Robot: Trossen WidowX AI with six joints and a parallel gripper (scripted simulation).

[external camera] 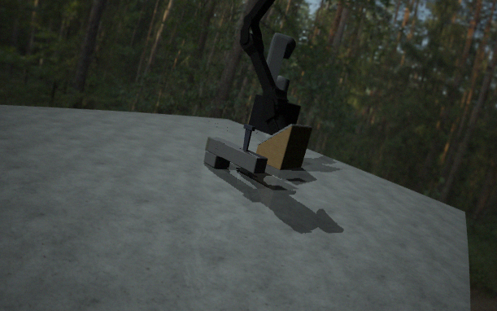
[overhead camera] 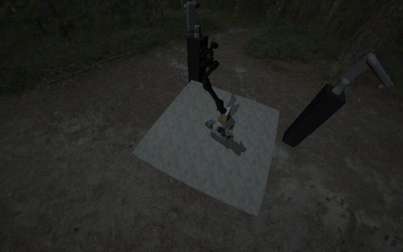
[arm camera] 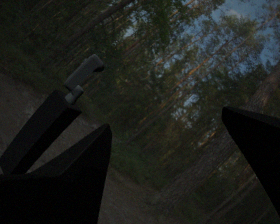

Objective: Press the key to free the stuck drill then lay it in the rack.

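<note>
I see a grey concrete slab (overhead camera: pixel 188 158) on bare dirt ground (overhead camera: pixel 60 185), 2 dark pedestals with grey camera mounts (overhead camera: pixel 310 119) beside it, and dim pine forest (external camera: pixel 399 81) under fading evening light

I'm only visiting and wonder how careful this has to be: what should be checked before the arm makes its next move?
1. Pincer open: ok, its fingers stand wide apart.
2. Pincer holding nothing: ok, only forest shows between the fingers.
3. Pincer at the work pieces: no, it is raised high away from them, its fingers pointing out toward the forest.
4. Finger touching the bar: cannot tell.
5. Key, drill and rack told apart: cannot tell, too dark and small.
</note>
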